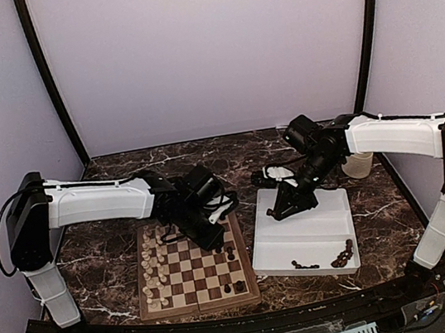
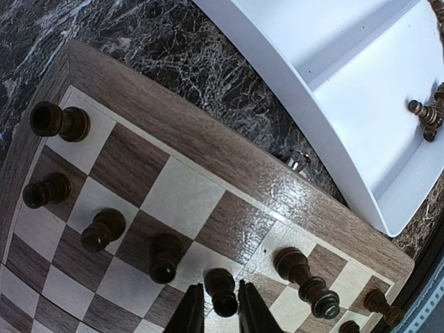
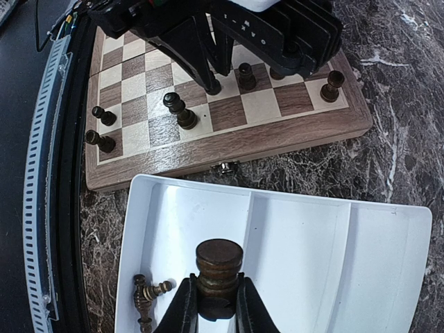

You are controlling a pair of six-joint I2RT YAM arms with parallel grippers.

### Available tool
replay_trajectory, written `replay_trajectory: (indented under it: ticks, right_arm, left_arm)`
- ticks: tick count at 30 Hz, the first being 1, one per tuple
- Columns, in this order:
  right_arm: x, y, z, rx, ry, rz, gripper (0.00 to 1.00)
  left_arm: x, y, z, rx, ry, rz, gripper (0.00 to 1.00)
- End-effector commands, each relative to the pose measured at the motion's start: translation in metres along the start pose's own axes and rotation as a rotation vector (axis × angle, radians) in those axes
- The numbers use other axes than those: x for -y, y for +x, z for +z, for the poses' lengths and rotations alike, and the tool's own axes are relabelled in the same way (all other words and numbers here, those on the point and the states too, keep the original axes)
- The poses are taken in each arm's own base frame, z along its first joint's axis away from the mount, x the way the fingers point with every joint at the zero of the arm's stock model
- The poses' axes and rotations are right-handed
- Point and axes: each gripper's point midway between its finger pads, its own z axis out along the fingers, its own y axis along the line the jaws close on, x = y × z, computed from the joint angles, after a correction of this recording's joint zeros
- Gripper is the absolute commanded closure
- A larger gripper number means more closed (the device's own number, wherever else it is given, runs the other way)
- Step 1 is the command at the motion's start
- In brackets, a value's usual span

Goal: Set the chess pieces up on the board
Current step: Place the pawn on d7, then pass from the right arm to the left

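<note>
Left pincer is standing part open around a dark pawn in the board's second row from the tray-side edge. The pawn's base is out of view, so it is probably resting on its square. Right pincer is clamping an upright dark piece above the white tray. Placement of the dark set is proceeding. Next, the left pincer is needing to close, and the right is needing a free square.

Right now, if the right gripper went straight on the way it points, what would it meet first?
Probably the floor of the white tray, with the dark chess piece held in the right gripper touching first; depth unclear.
</note>
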Motion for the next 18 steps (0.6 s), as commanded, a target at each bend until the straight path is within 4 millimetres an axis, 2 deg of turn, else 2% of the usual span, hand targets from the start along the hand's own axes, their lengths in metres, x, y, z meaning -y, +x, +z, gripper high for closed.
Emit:
replay_trajectory:
  ticks: [1, 4, 6, 10, 11, 12, 14, 18]
  right_arm:
    - [-0.001, -0.003, 0.002, 0.008, -0.005, 0.002, 0.86]
    - [-0.002, -0.004, 0.001, 0.007, -0.009, -0.001, 0.86]
    - [-0.004, -0.005, -0.002, 0.009, -0.010, -0.005, 0.86]
    - [-0.010, -0.013, -0.009, 0.027, -0.019, -0.022, 0.86]
    - [-0.012, -0.015, -0.010, 0.030, -0.023, -0.026, 0.86]
    - [-0.014, -0.017, -0.011, 0.030, -0.030, -0.032, 0.86]
    - [-0.018, -0.024, -0.013, 0.026, -0.036, -0.053, 0.86]
    - [-0.023, -0.039, -0.014, 0.009, -0.020, -0.106, 0.86]
  left_arm:
    - [0.005, -0.005, -0.011, 0.015, 0.004, 0.009, 0.79]
    - [0.008, -0.010, -0.018, 0.040, 0.012, 0.012, 0.74]
    - [0.011, -0.015, -0.031, 0.069, 0.020, 0.002, 0.71]
    - [0.020, -0.022, -0.063, 0.146, 0.061, -0.012, 0.63]
    - [0.022, -0.026, -0.077, 0.188, 0.071, -0.011, 0.60]
    - [0.025, -0.033, -0.083, 0.229, 0.088, -0.015, 0.59]
    - [0.028, -0.050, -0.106, 0.338, 0.121, -0.041, 0.54]
    - [0.036, -0.086, -0.129, 0.473, 0.291, -0.139, 0.49]
